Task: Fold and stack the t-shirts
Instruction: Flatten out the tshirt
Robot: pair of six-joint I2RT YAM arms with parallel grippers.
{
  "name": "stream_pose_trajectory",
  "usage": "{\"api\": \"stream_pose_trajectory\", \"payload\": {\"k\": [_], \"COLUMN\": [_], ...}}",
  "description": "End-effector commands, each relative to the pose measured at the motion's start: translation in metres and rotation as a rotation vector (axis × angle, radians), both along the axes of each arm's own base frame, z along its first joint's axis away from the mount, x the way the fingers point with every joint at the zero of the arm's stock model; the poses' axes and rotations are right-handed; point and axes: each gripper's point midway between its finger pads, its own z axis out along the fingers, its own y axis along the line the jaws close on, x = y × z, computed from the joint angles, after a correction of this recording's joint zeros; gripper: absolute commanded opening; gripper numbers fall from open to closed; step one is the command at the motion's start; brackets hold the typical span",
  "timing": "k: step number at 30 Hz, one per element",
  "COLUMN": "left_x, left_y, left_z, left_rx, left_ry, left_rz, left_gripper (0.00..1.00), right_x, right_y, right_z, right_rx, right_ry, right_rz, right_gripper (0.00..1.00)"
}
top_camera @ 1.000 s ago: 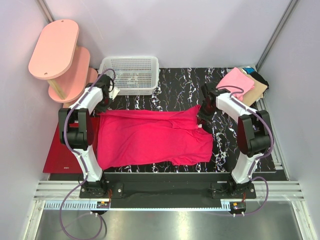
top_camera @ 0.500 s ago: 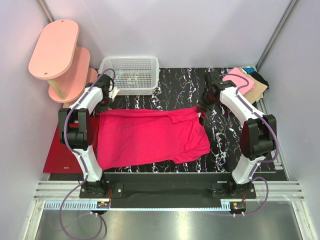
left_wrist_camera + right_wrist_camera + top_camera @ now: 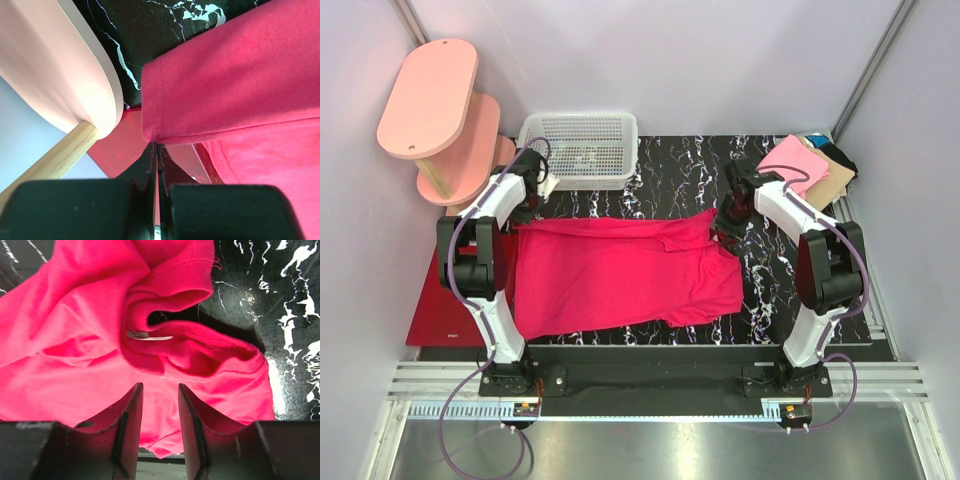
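The left gripper (image 3: pixel 157 153) is pinched closed on a hemmed corner of the magenta t-shirt (image 3: pixel 620 275), the cloth caught right at the fingertips. In the top view this corner sits at the shirt's 10 o'clock end, just beside the foot of the pink shelf (image 3: pixel 430 100). The right gripper (image 3: pixel 159 390) has its fingers spread with nothing between them; it hangs over the shirt's rumpled neck opening, where a small white label (image 3: pixel 149 335) shows, at the garment's 2 o'clock corner.

The shirt itself lies spread wide across the middle of the black marbled table (image 3: pixel 680 175), mostly flat, wrinkled toward the right side. Its left edge overlaps the dark red mat (image 3: pixel 440 310) at 8 o'clock. At 2 o'clock on the table, well apart from the magenta one, lie the folded shirts: light pink (image 3: pixel 790 160) on top, tan (image 3: pixel 832 182) under it, black (image 3: pixel 837 153) behind. The white mesh basket (image 3: pixel 580 148) stands at 11 o'clock.
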Motion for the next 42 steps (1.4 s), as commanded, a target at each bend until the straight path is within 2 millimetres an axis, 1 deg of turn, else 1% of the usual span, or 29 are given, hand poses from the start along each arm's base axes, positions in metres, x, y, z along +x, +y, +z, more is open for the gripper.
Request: {"api": "stream_pose_trajectory", "payload": {"k": [1, 6, 11, 15, 19, 20, 23, 26, 27, 28, 31, 32, 34, 35, 37, 38, 40, 41, 42], "left_x": [0.007, 0.006, 0.004, 0.004, 0.005, 0.005, 0.005, 0.005, 0.005, 0.005, 0.006, 0.006, 0.006, 0.006, 0.006, 0.005, 0.002, 0.001, -0.001], "left_y": [0.006, 0.006, 0.006, 0.006, 0.006, 0.005, 0.006, 0.006, 0.005, 0.006, 0.006, 0.007, 0.008, 0.007, 0.007, 0.007, 0.007, 0.007, 0.007], "left_z": [0.02, 0.018, 0.016, 0.017, 0.017, 0.016, 0.016, 0.016, 0.016, 0.016, 0.019, 0.02, 0.026, 0.03, 0.039, 0.043, 0.055, 0.061, 0.072], "left_rx": [0.02, 0.02, 0.018, 0.018, 0.018, 0.018, 0.018, 0.017, 0.017, 0.017, 0.022, 0.025, 0.027, 0.026, 0.024, 0.025, 0.024, 0.024, 0.024], "left_ry": [-0.063, -0.059, -0.051, -0.055, -0.056, -0.053, -0.056, -0.057, -0.057, -0.055, -0.062, -0.064, -0.079, -0.089, -0.112, -0.119, -0.146, -0.157, -0.181], "left_rz": [0.001, 0.002, 0.003, 0.004, 0.004, 0.003, 0.001, 0.006, 0.004, 0.006, 0.003, 0.007, 0.004, 0.003, 0.003, 0.004, 0.001, 0.001, 0.001], "left_gripper": [0.0, 0.0, 0.0, 0.0, 0.0, 0.0, 0.0, 0.0, 0.0, 0.0, 0.0, 0.0, 0.0, 0.0, 0.0, 0.0, 0.0, 0.0, 0.0], "right_x": [0.001, 0.0, 0.007, 0.01, 0.012, 0.012, 0.015, 0.016, 0.017, 0.017, 0.02, 0.019, 0.017, 0.016, 0.011, 0.008, 0.002, -0.001, -0.004], "right_y": [0.002, 0.001, 0.005, 0.006, 0.008, 0.008, 0.01, 0.012, 0.013, 0.016, 0.018, 0.018, 0.016, 0.016, 0.013, 0.011, 0.008, 0.007, 0.006], "right_z": [0.007, -0.002, 0.001, -0.001, -0.005, -0.006, -0.008, -0.008, -0.005, -0.002, 0.014, 0.027, 0.037, 0.05, 0.06, 0.074, 0.087, 0.102, 0.109], "right_rx": [0.032, 0.029, 0.041, 0.04, 0.045, 0.047, 0.054, 0.065, 0.069, 0.084, 0.102, 0.11, 0.111, 0.118, 0.115, 0.123, 0.121, 0.129, 0.129], "right_ry": [-0.036, -0.019, -0.029, -0.027, -0.021, -0.021, -0.021, -0.021, -0.026, -0.029, -0.068, -0.099, -0.126, -0.158, -0.18, -0.215, -0.246, -0.289, -0.308], "right_rz": [0.005, 0.008, 0.013, 0.013, 0.014, 0.013, 0.014, 0.016, 0.015, 0.017, 0.016, 0.019, 0.015, 0.012, 0.013, 0.012, 0.013, 0.017, 0.021], "right_gripper": [0.41, 0.41, 0.4, 0.37, 0.29, 0.25, 0.22, 0.11, 0.03, 0.0, 0.0, 0.0, 0.0, 0.0, 0.0, 0.0, 0.0, 0.0, 0.0]}}
